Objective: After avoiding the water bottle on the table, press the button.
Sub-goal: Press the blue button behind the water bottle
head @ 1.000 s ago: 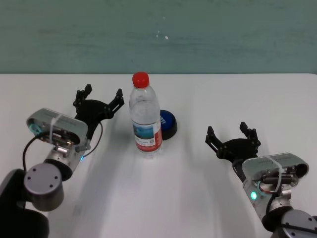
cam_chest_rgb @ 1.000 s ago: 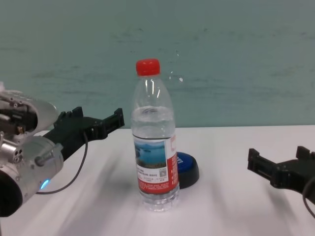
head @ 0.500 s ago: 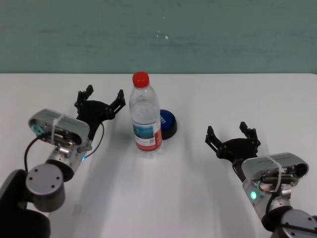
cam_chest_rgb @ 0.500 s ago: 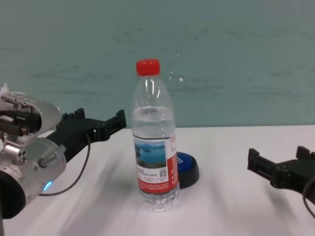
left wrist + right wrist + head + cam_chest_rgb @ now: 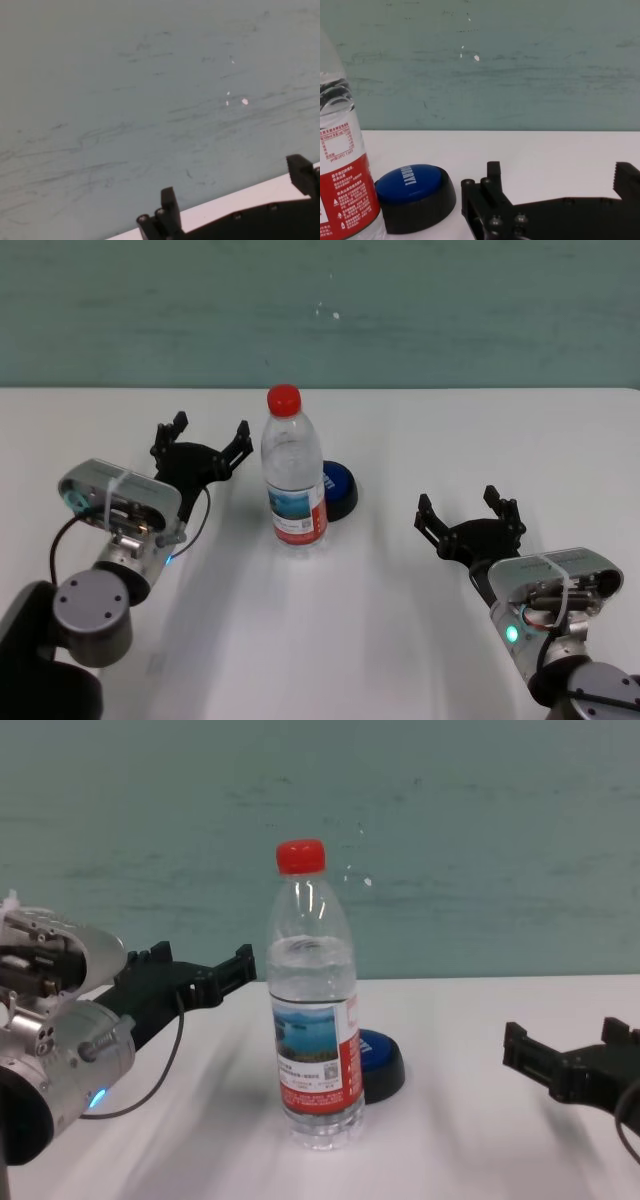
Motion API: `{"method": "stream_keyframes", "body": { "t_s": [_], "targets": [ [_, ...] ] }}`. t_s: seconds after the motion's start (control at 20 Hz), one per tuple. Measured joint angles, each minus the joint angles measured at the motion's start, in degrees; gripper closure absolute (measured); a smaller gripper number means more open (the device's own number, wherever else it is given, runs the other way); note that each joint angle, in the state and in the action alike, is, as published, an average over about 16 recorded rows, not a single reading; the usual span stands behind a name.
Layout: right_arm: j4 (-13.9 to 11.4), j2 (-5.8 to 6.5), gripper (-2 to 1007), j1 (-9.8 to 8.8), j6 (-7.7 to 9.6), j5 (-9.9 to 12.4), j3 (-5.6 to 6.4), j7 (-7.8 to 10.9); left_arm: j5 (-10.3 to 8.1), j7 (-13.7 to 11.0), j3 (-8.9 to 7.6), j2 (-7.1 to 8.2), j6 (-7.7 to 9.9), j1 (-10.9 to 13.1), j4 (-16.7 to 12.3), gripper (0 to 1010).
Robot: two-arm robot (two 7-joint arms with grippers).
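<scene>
Button (image 5: 338,490) is seen on the table (image 5: 400,430) (blue dome, black base), touching the bottle (image 5: 294,472) at its 2 o'clock side. Left gripper (image 5: 205,435) is held at the bottle's 10 o'clock, fingers spread; right gripper (image 5: 470,512), also spread, at 4 o'clock.

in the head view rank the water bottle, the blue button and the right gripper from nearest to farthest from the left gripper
Measured from the left gripper, open on the robot's left side of the table:
1. Water bottle, upright just to its right, not touching it.
2. Blue button, past the bottle, partly hidden behind it.
3. Right gripper, open, far over on the robot's right and nearer the robot.
</scene>
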Motion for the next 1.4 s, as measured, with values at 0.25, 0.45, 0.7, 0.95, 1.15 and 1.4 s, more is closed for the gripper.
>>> {"method": "stream_keyframes", "body": {
  "t_s": [0.25,0.45,0.7,0.95,1.15,1.4],
  "targets": [
    [0.00,0.00,1,0.00,0.00,0.00,0.00,0.00,-0.14,0.20,-0.41,-0.01,0.19,-0.25,0.41,0],
    [0.00,0.00,1,0.00,0.00,0.00,0.00,0.00,-0.70,0.06,-1.04,0.11,0.83,-0.23,0.34,0],
    [0.00,0.00,1,0.00,0.00,0.00,0.00,0.00,-2.38,-0.78,-2.22,0.65,2.52,0.65,-1.16,0],
    [0.00,0.00,1,0.00,0.00,0.00,0.00,0.00,-4.73,-2.11,-3.50,1.66,4.58,2.67,-4.13,0],
    [0.00,0.00,1,0.00,0.00,0.00,0.00,0.00,-6.76,-3.22,-4.48,2.71,6.09,4.79,-7.07,0],
    [0.00,0.00,1,0.00,0.00,0.00,0.00,0.00,-8.82,-4.28,-5.38,4.16,7.07,7.65,-10.59,0]
  ]
}}
